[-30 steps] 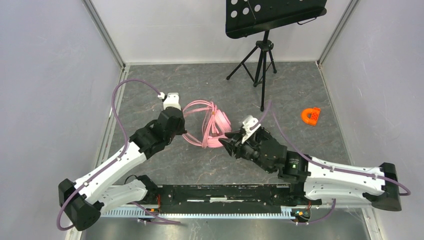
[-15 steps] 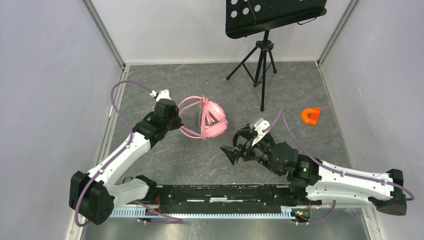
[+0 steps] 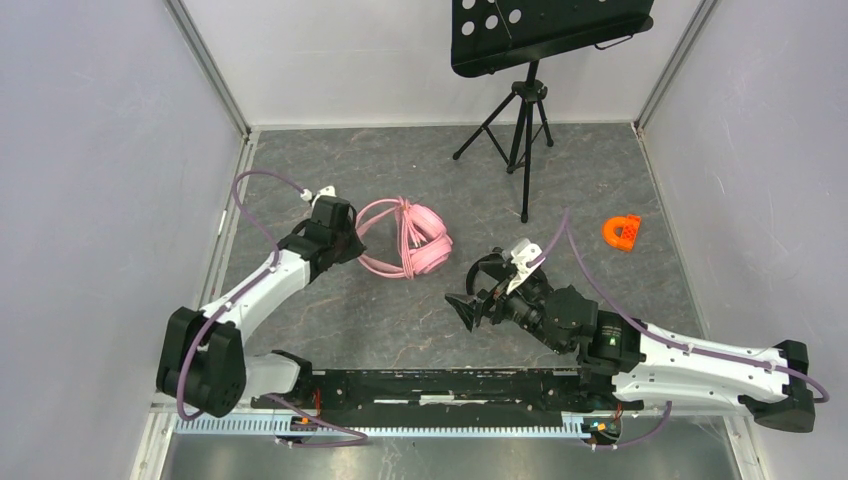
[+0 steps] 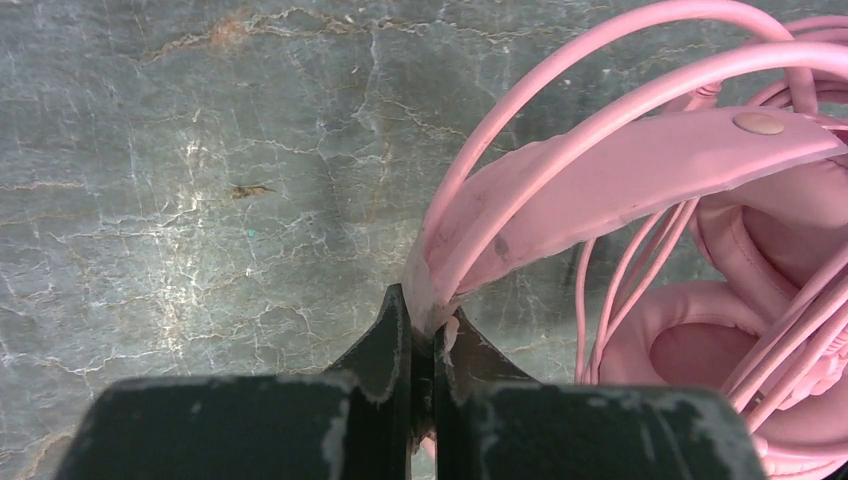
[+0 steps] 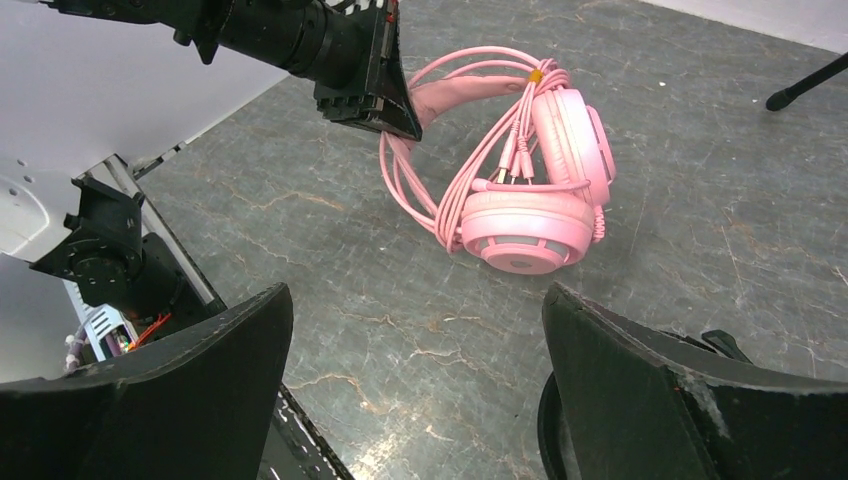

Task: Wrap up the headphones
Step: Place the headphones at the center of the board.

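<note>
Your left jaws are clamped on the pink headset (image 3: 418, 240), pinching its headband (image 4: 620, 185) at the 9 o'clock side. The headset sits just to 9 o'clock of the middle of the surface (image 3: 380, 320). Your right jaws stand wide apart with nothing between them, well away at the headset's 4 o'clock.

The cable (image 5: 465, 195) looks already coiled across the band beside the ear cups (image 5: 525, 225). A slack loop trails toward 7 o'clock and the plug ends dangle by the upper cup. So this reads as the tidy-up. Hold that left pinch steady so the band doesn't twist. Bring the right in low from 4 o'clock and take the slack loop alone, not the whole bundle. Pull gently, or the coils may slide off the band. The orange piece (image 3: 621, 232) is far out at 3 o'clock; leave it.
</note>
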